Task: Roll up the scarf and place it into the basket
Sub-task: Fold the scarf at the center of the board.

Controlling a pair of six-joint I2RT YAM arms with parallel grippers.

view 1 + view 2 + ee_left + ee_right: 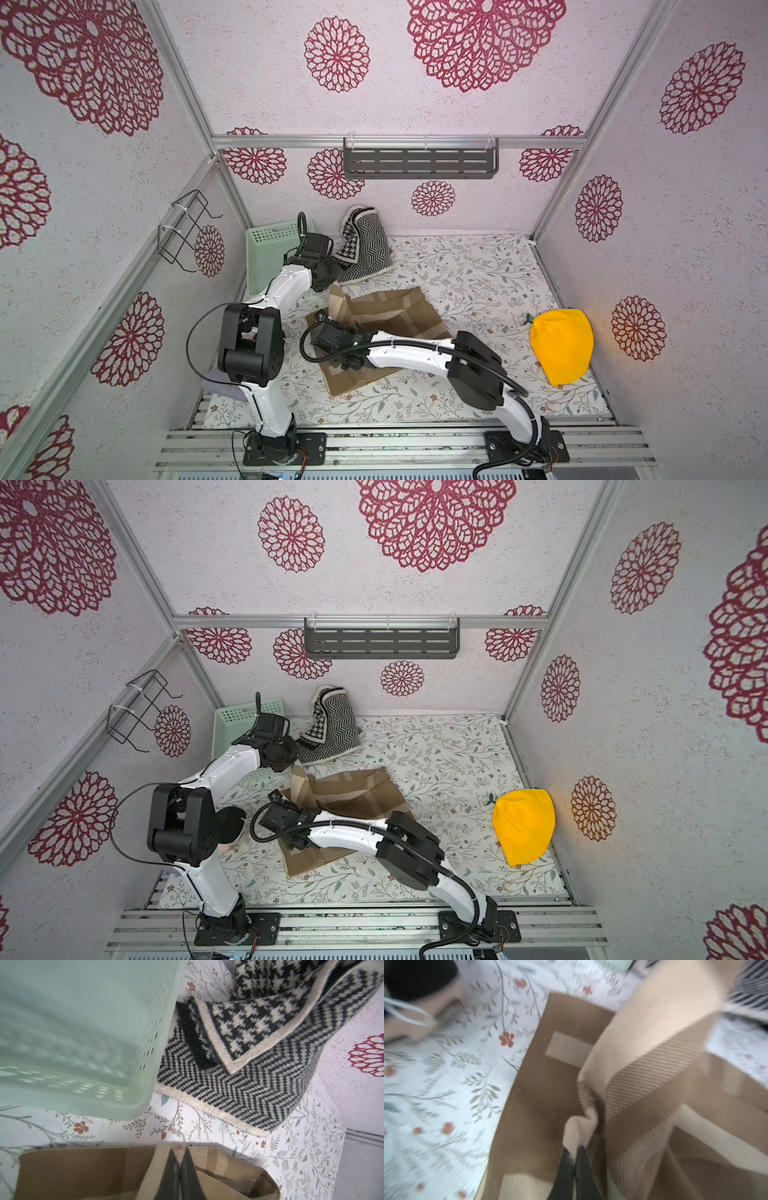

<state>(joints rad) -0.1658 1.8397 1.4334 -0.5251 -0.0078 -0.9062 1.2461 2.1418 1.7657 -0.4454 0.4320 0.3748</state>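
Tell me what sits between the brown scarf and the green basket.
Nothing visible: only bare floral mat separates the brown scarf from the basket. The black-and-white knit lies beside the basket, off that path.

left arm, right arm low, jaws of both clamped

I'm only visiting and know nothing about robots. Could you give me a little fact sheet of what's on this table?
Cloth in hand: brown checked scarf, rumpled on the floral table, not rolled
Basket: pale green, back corner on the left arm's side; scarf not in it
Left fingers: shut on the scarf's edge, near the basket
Right fingers: shut on a fold of the scarf
Also there: black-and-white knit, yellow hat
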